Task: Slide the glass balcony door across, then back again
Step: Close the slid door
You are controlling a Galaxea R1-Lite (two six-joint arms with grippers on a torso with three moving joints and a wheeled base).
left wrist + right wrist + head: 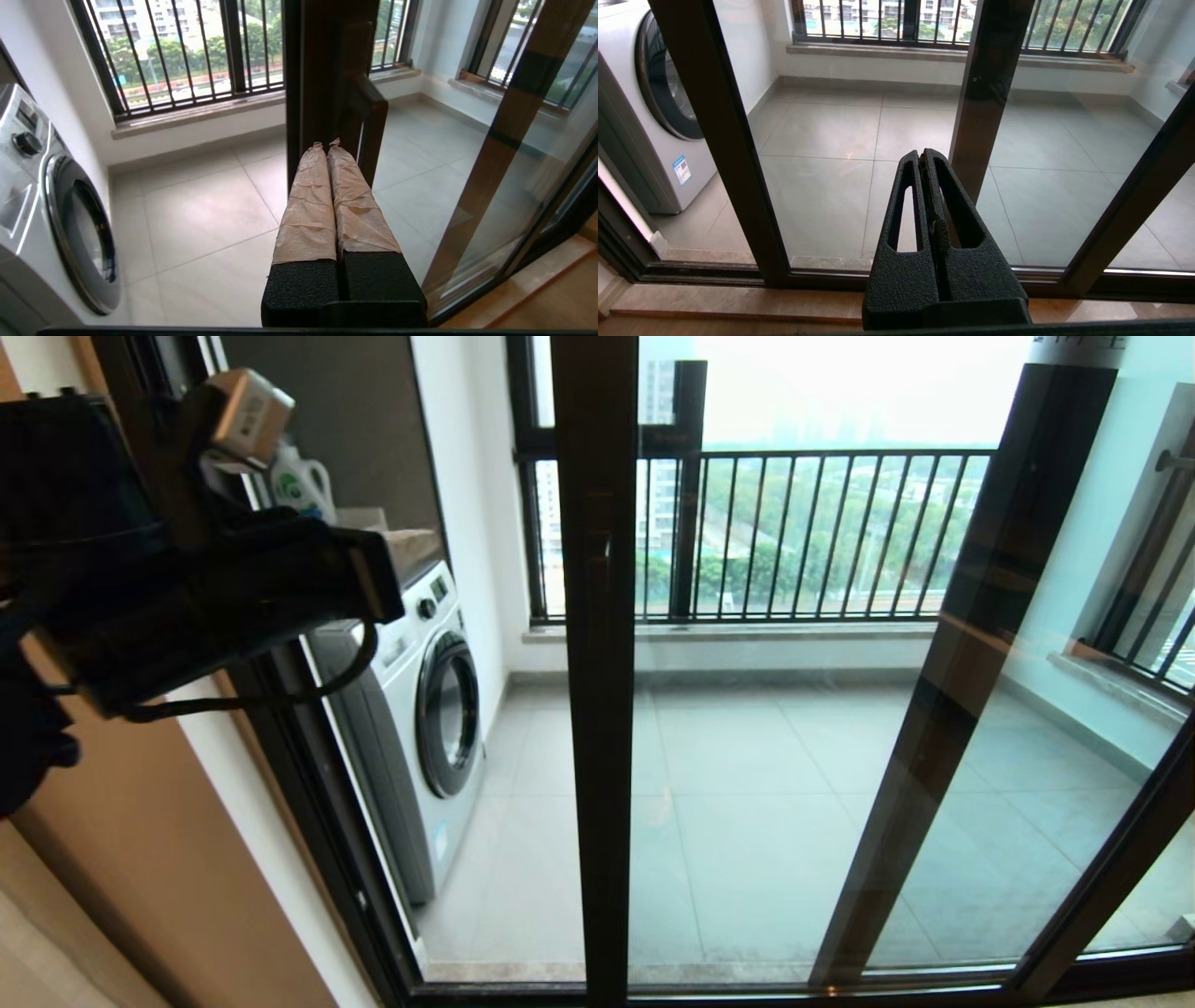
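Observation:
The glass balcony door's dark brown stile (597,709) stands upright mid-view, with its small dark handle (605,565) on it. Left of the stile the doorway is uncovered. My left gripper (387,581) is raised at the upper left. In the left wrist view its tape-wrapped fingers (308,200) are pressed together, and the left gripper (327,145) points at the stile (322,70) just beside the handle (371,121); whether it touches the stile cannot be told. The right gripper (920,155) is shut and empty, low before the glass, right of the stile (724,140). It is out of the head view.
A white washing machine (425,709) stands on the balcony's left, with a detergent bottle (303,481) above it. A second dark-framed glass panel (980,663) sits to the right. A window with black railing bars (794,532) closes the far side. The wooden sill (738,303) runs below.

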